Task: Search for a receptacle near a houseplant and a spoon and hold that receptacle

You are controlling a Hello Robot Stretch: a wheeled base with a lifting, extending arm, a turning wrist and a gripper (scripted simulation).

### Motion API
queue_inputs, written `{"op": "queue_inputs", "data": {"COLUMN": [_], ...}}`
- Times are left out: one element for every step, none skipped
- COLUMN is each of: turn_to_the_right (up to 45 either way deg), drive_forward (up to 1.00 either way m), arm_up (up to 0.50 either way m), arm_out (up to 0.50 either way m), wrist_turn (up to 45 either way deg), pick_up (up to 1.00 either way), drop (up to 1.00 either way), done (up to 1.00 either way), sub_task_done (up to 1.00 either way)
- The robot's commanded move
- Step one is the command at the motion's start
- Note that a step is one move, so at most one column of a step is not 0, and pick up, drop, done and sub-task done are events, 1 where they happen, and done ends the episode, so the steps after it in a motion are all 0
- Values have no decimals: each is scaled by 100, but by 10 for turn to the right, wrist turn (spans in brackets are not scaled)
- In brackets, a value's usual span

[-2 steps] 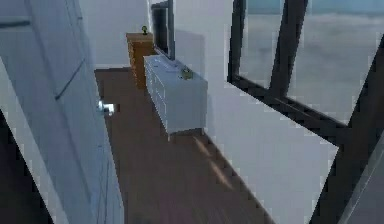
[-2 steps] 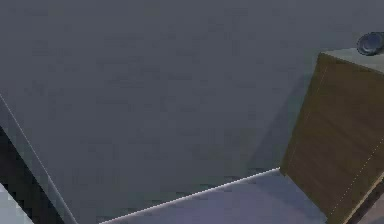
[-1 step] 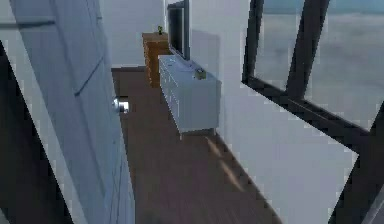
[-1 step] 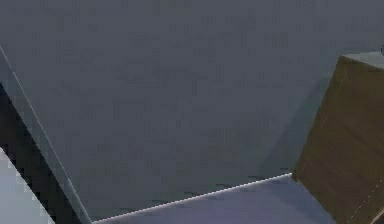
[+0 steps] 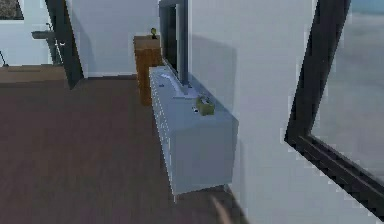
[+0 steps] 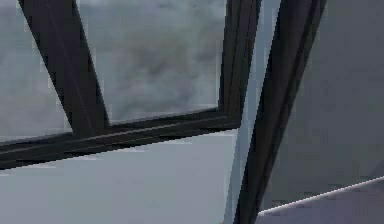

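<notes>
Since nothing here can yet be named a receptacle for certain, you are in the search step, with the grasp not begun. The best candidate is a small greenish-yellow thing [image 5: 205, 105] on the near end of the sideboard [image 5: 195, 140] against the wall at the forward view's right. It is squat and boxy, but too small to say whether it is a bowl, a pot or the plant itself. Farther along the same top lies a pale, flat, elongated thing [image 5: 172, 86]. No spoon shape can be made out. Behind both stands a dark, thin, glossy television [image 5: 176, 40].

The sideboard is a smooth, matt, pale grey box with straight edges and drawer lines on its front. Beyond it is a warm brown wooden cabinet [image 5: 146, 70] with a little plant [image 5: 153, 33] on top — a possible houseplant. The floor [image 5: 80, 140] is dark planked wood. A dark door [image 5: 60, 40] stands at the far left, and a heavy black window frame [image 5: 305, 110] runs down the right.

In the arm side view the window frame [image 6: 120, 130] is close by, with greyish glass [image 6: 150, 60] above a plain wall.

The gripper's state cannot be told at this moment. Your next move, as I judge it, is to drive forward along the sideboard until those small things resolve — then square the arm's side to it.
</notes>
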Motion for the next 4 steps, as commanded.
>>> {"op": "queue_inputs", "data": {"turn_to_the_right": [-30,0,-90,0], "drive_forward": [0,5,0,45], "arm_up": [0,0,0,0], "arm_out": [0,0,0,0], "wrist_turn": [0,0,0,0], "pick_up": [0,0,0,0], "drop": [0,0,0,0], "done": [0,0,0,0], "sub_task_done": [0,0,0,0]}}
